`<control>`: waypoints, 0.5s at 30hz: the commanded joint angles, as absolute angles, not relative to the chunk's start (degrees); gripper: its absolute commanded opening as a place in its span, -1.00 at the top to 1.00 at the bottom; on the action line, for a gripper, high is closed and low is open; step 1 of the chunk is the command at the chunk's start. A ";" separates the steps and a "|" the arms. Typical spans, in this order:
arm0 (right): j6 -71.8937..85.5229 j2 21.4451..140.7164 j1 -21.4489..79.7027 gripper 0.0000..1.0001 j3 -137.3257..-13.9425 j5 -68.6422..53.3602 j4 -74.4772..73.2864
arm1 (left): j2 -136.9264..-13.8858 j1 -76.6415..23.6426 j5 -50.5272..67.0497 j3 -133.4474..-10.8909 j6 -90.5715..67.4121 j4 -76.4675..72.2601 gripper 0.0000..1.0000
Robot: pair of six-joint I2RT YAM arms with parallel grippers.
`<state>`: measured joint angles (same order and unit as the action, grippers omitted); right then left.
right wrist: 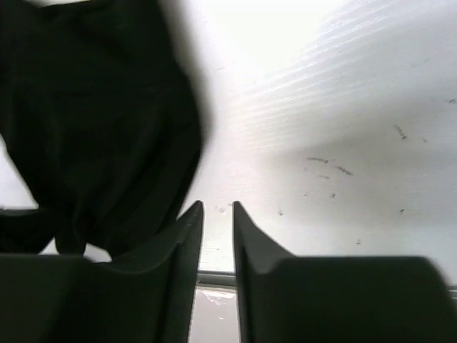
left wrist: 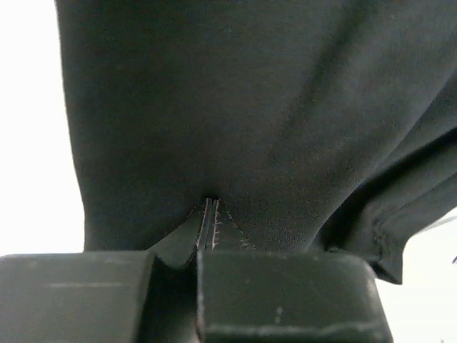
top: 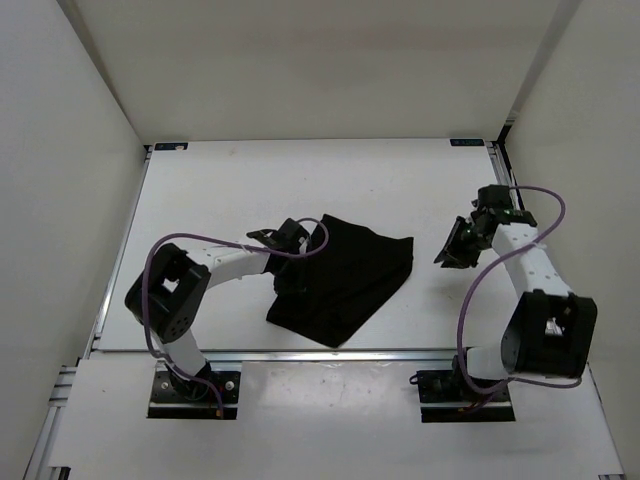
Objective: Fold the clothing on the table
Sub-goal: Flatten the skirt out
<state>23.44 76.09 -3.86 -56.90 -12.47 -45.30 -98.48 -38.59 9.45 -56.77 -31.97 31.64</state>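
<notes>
The black clothing (top: 345, 275) lies bunched in the middle of the white table (top: 250, 190), with part of it lifted at its left side. My left gripper (top: 300, 240) is at that left edge, shut on a bit of the clothing (left wrist: 250, 107), which is pinched between the fingertips of the left gripper (left wrist: 209, 204). My right gripper (top: 452, 250) hovers to the right of the garment, apart from it. In the right wrist view, the right gripper (right wrist: 218, 207) has its jaws parted by a narrow gap with only bare table (right wrist: 343, 107) between them. The clothing (right wrist: 93, 128) lies to its left.
White walls enclose the table on the left, far and right sides. A silver rail (top: 330, 353) runs along the near edge, with both arm bases on the near side of it. Purple cables loop off each arm.
</notes>
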 commanded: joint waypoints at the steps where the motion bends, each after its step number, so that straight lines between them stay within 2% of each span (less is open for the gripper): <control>1: 21.36 81.63 -1.86 0.38 -63.17 -8.54 -43.16 | -94.84 -39.03 12.48 -55.11 -31.11 34.36 1.00; 3: 20.31 85.77 -0.44 0.30 -66.70 -6.87 -42.11 | -93.52 -38.32 12.57 -54.32 -31.29 34.54 1.00; 8: 18.29 97.45 4.38 0.31 -75.92 -5.54 -42.10 | -91.41 -36.57 13.62 -51.59 -31.82 33.14 1.00; 15: 16.61 108.09 10.45 0.29 -81.56 -1.41 -42.80 | -90.53 -34.81 15.29 -50.54 -32.08 32.61 1.00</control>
<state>18.55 105.27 8.56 -78.59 -4.38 -41.87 -93.51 -35.73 13.26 -51.05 -31.97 33.41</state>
